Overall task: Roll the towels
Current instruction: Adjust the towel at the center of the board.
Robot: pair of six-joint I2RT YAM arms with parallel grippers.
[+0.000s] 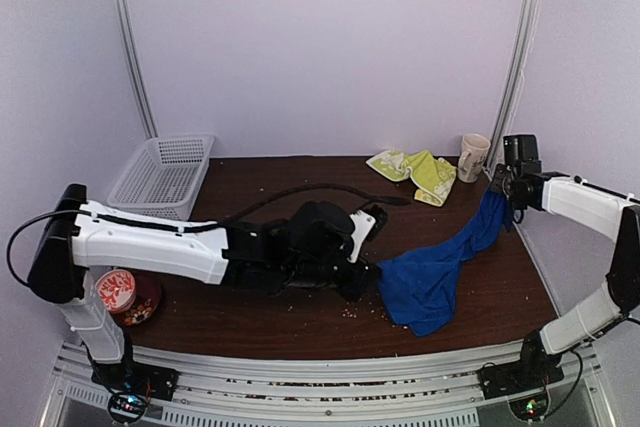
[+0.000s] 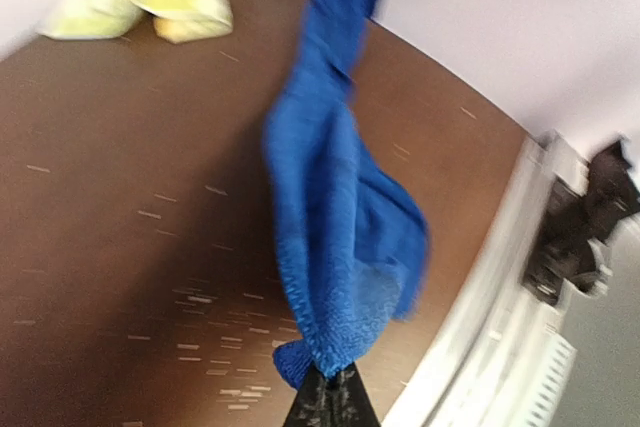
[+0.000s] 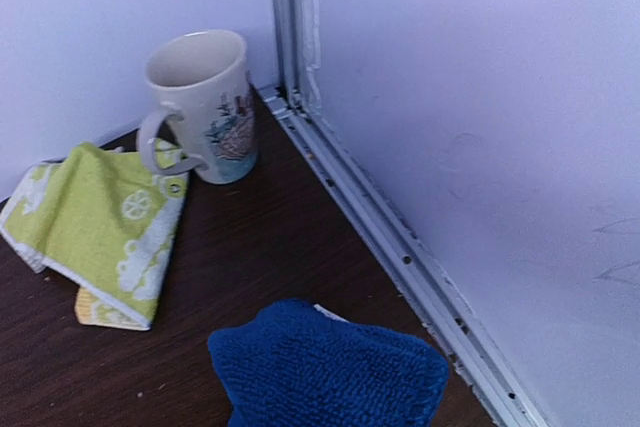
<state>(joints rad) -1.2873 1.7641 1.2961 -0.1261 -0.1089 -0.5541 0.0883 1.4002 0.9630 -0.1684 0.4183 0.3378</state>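
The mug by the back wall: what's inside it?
Only the pale inner wall of the mug shows, with nothing poking out. Its bottom is hidden behind the rim, so anything lying there cannot be seen.

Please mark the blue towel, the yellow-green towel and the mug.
blue towel (image 1: 428,285), top external view, on its wide lower bunch.
yellow-green towel (image 1: 418,173), top external view, on the middle of the cloth.
mug (image 3: 208,99), right wrist view, on its outer wall below the rim.

We saw the royal-blue terry towel (image 1: 430,277) stretched diagonally, one end lifted; the yellow-green patterned towel (image 1: 415,172) lay crumpled farther back.
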